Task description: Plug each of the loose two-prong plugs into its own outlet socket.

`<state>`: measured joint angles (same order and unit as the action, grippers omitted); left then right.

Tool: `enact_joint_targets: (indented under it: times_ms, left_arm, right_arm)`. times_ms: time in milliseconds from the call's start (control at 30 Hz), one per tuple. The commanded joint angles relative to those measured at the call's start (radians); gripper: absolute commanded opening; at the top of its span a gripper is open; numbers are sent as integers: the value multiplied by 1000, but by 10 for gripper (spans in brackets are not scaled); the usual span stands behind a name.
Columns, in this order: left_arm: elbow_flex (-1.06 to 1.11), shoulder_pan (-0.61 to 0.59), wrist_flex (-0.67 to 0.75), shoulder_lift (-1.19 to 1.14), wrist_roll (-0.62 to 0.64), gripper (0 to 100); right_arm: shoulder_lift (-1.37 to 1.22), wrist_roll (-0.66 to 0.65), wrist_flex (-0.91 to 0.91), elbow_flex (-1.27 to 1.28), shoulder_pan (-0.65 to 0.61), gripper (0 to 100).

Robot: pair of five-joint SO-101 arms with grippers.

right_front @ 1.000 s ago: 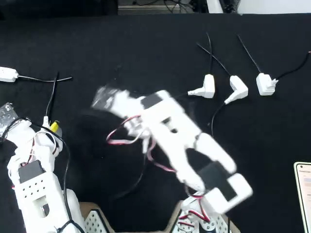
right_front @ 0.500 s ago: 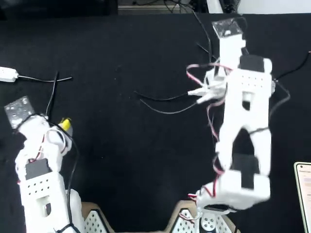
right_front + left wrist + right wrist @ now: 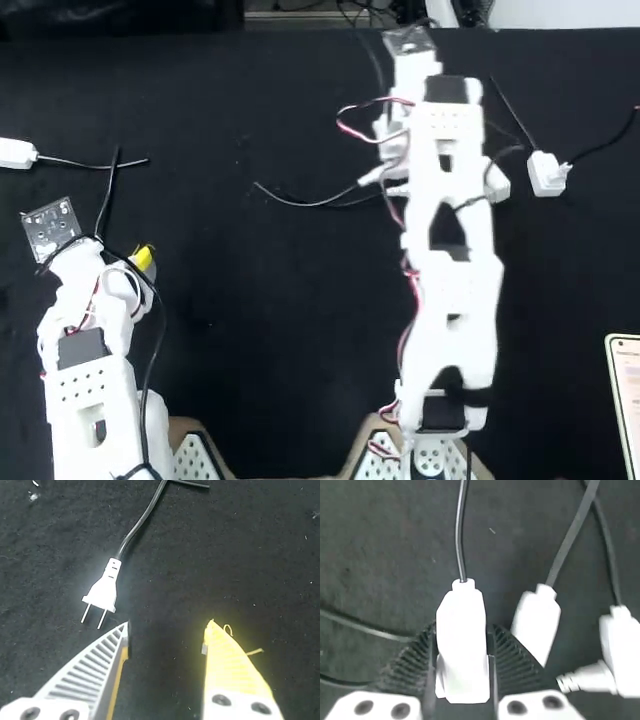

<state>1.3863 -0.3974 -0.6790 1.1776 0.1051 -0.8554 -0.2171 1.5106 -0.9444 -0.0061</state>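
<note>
Plug (image 3: pixel 102 592), white with two bare prongs, lies flat on the black worktop (image 3: pixel 260 540), just beyond the grey fingertip of the left end effector (image 3: pixel 167 630), whose jaws stand apart with nothing between them. Its long axis runs roughly along the reach, prongs toward the end effector and cable trailing away, and it sits toward the grey finger's side, not centred. The left arm is nearer. The right end effector (image 3: pixel 463 632), well apart, is closed against what looks like a white socket (image 3: pixel 461 610). Text on the phone's screen is too small to read.
</note>
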Motion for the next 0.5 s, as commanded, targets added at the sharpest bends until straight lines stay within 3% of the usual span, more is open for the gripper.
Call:
enact_joint_targets:
  times_ms: [0, 233, 400, 467]
  left_arm:
    - [-12, 10, 18, 12, -6, 245]
    - [-12, 10, 20, 12, -6, 245]
    - [-12, 10, 20, 12, -6, 245]
    - [-12, 10, 20, 12, -6, 245]
  right_arm:
    - [-102, 9, 21, -239, -21, 11]
    - [-317, 9, 44, -481, 48, 36]
    - [-366, 8, 155, -591, 28, 253]
    - [-357, 9, 199, -668, 25, 278]
